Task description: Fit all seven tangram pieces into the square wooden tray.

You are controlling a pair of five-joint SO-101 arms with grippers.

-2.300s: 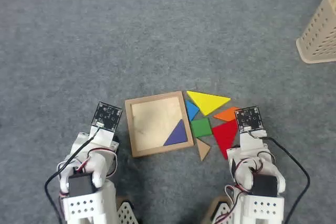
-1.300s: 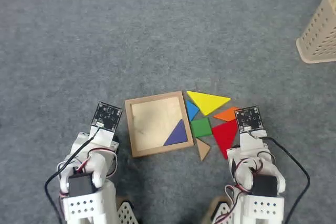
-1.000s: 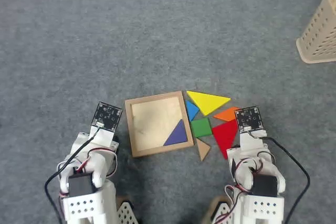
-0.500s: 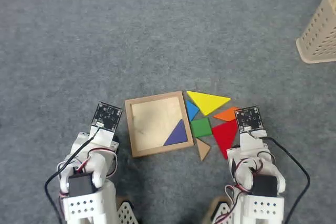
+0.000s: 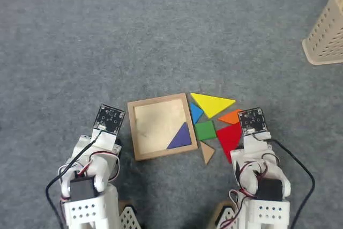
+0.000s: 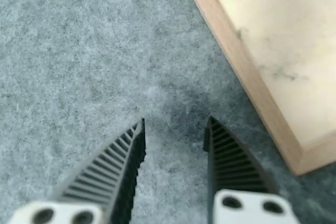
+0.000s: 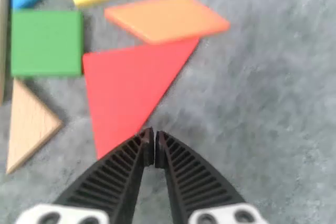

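The square wooden tray (image 5: 138, 149) lies on grey carpet with a purple triangle (image 5: 181, 137) in its near right corner. Beside its right edge lie a yellow triangle (image 5: 213, 103), a blue triangle (image 5: 195, 112), a green square (image 5: 204, 130), an orange parallelogram (image 5: 232, 116), a red triangle (image 5: 229, 137) and a plain wooden triangle (image 5: 206, 151). My left gripper (image 6: 175, 128) stands open over bare carpet by the tray's (image 6: 247, 64) near left corner. My right gripper (image 7: 154, 139) is shut and empty, its tips at the near point of the red triangle (image 7: 131, 82), with the orange parallelogram (image 7: 168, 17) and green square (image 7: 46, 42) beyond.
A perforated beige basket (image 5: 326, 28) stands at the far right edge. Both arm bases (image 5: 88, 186) sit at the near edge, one on each side of the tray. Grey carpet stretches open toward the far side and the left.
The right arm's wrist has shifted slightly toward the red triangle. The left arm and all pieces are unchanged.
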